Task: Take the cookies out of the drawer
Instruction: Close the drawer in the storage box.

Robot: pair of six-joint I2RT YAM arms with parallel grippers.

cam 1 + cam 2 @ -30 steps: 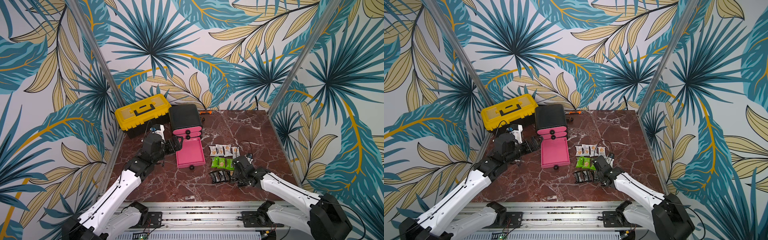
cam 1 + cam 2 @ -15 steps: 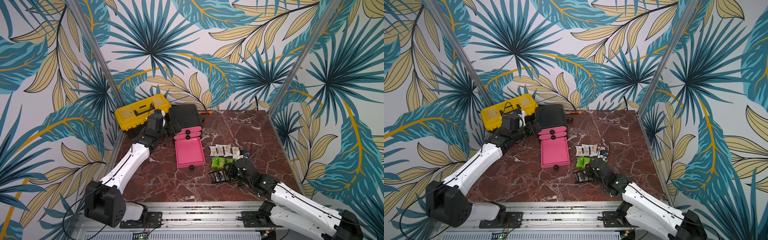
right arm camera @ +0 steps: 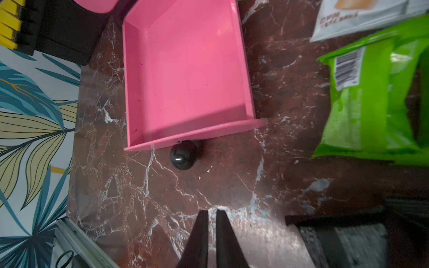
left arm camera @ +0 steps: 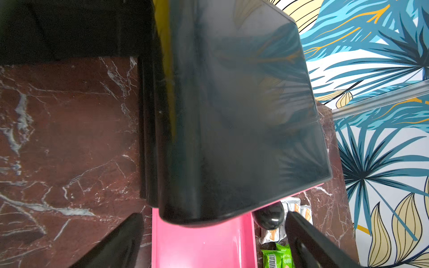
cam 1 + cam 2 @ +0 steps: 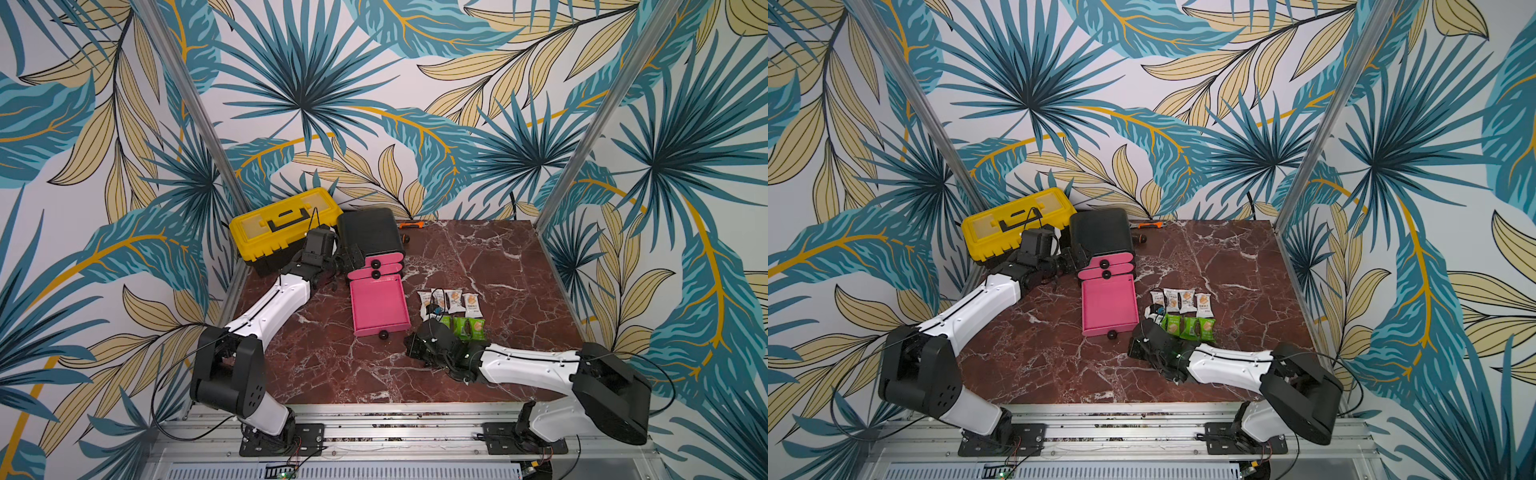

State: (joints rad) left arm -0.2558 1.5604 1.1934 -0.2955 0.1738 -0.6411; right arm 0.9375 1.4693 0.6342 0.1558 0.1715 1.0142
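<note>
The pulled-out pink drawer (image 5: 378,305) (image 5: 1108,307) lies empty in front of the black cabinet (image 5: 370,232); its black knob (image 3: 182,157) points to the front. The cookies lie on the marble right of it: a row of white packets (image 5: 451,300) (image 5: 1179,300) and, nearer the front, green packets (image 5: 467,327) (image 3: 371,92). A dark packet (image 3: 341,234) shows beside my right wrist. My right gripper (image 5: 410,347) (image 3: 211,215) is shut on nothing, low over the marble just front-right of the knob. My left gripper (image 5: 348,258) (image 4: 213,234) stands open at the cabinet's left front corner.
A yellow toolbox (image 5: 286,224) sits at the back left, touching the cabinet's side. An orange-handled tool (image 5: 409,225) lies by the back wall. Patterned walls close in the table on three sides, and a metal rail (image 5: 374,428) runs along the front.
My right gripper has closed and shifted left toward the drawer's knob, its arm now covering the black packets. My left arm has stretched back from the drawer's side to the cabinet.
</note>
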